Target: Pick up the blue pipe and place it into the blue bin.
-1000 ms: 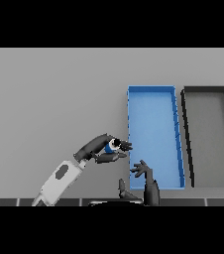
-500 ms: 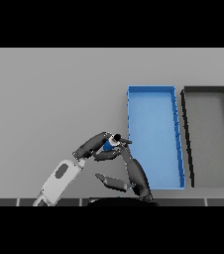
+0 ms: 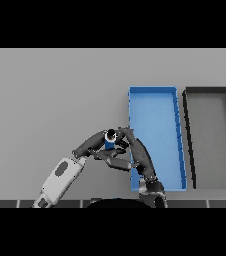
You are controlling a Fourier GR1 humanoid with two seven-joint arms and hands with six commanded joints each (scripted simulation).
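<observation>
The blue pipe (image 3: 109, 145), short with a pale open end facing up, is held just above the table beside the blue bin's left wall. My left hand (image 3: 91, 145) reaches in from the lower left with its fingers curled round the pipe. My right hand (image 3: 141, 159) rises from the lower edge along the bin's left wall. Its fingers are fairly straight above the pipe, with the thumb below, bracketing it from the right. The blue bin (image 3: 155, 115) is a long tray, right of centre, with nothing in it.
A dark grey bin (image 3: 210, 135) of the same shape lies right beside the blue one. Bare grey table stretches to the left and the far side.
My right hand has swung up and left from near the lower edge to the pipe, its spread fingers now around it. My left hand has carried the pipe slightly forward.
</observation>
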